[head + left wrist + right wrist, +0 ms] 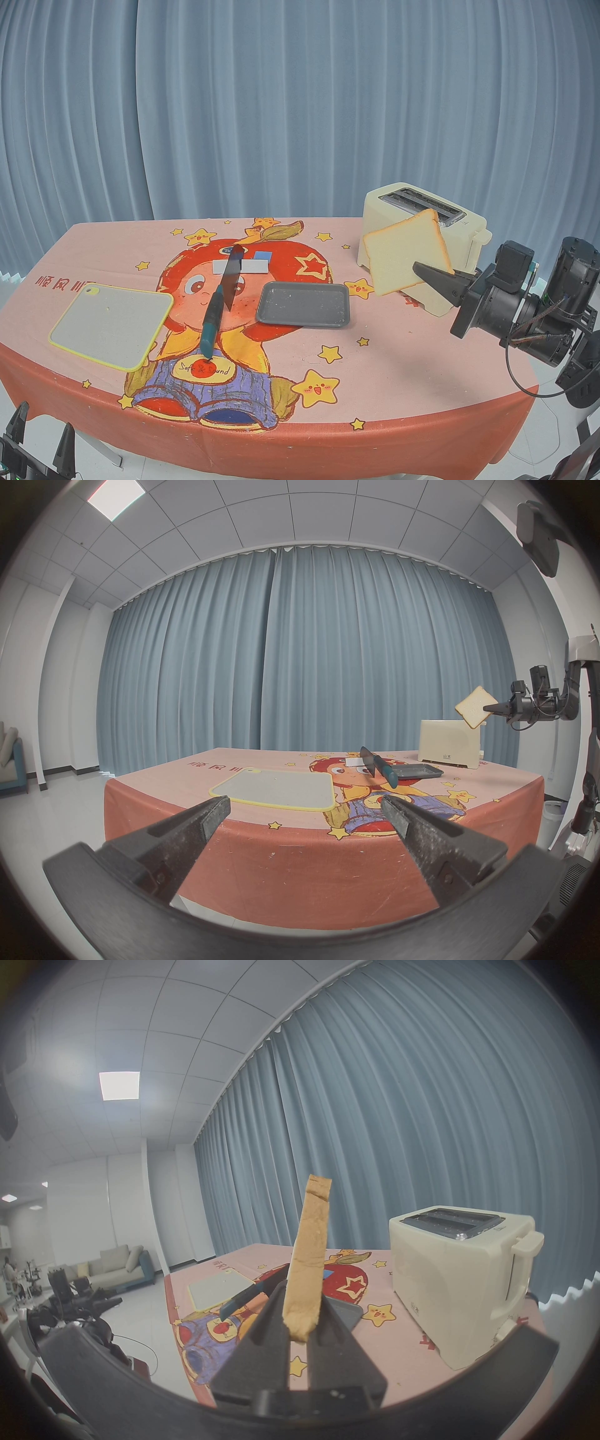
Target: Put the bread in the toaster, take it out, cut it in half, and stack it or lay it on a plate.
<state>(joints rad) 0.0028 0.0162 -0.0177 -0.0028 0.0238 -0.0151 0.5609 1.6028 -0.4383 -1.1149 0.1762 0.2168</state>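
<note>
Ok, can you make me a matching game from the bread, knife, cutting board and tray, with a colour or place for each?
1 bread
2 knife
3 cutting board
4 tray

a dark grey
b teal handle
c pinched in the right gripper, up in the air
d pale, with a yellow-green rim

Pairs: 1-c, 2-b, 3-d, 4-a
</note>
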